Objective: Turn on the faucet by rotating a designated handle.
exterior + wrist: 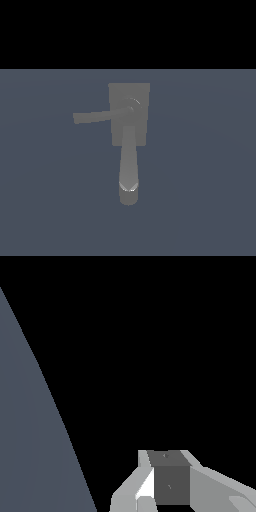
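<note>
On the blue-grey floor [45, 200], matte grey faucet [129, 120] with thin lever handle [92, 117] in exterior view only, pale grey gripper [167, 481] in wrist view only, finger state impossible to tell

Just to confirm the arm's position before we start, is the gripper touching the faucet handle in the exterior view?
No, the handle juts from the faucet untouched; no gripper appears there.

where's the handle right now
In the exterior view the handle sticks out from the faucet's round hub toward that view's left, above the long spout; the wrist view doesn't show it.
</note>
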Motion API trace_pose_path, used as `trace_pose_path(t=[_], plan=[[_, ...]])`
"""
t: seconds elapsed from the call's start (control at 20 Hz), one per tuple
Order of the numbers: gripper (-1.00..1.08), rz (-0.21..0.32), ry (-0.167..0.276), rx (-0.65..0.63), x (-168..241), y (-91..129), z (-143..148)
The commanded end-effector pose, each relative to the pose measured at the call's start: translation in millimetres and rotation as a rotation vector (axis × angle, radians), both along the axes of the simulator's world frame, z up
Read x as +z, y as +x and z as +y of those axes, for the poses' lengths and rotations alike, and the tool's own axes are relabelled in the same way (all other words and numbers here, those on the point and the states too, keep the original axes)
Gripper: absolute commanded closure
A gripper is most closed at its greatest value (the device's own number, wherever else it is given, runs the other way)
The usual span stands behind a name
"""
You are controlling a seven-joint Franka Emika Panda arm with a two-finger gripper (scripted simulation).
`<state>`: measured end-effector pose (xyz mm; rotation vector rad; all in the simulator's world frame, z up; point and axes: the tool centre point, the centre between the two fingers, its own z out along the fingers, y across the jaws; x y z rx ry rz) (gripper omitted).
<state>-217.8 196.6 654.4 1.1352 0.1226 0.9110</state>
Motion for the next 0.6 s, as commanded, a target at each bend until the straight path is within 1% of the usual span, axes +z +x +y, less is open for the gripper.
trace_pose_path(t=[0.0,0.35,0.55], plan=[[1.08,-0.005,-0.008,-0.002,1.2,1.4,0.1],[1.08,-0.032,0.020,-0.035,14.3,4.7,-16.3],[1.08,-0.030,0.016,-0.032,13.0,4.5,-14.4]])
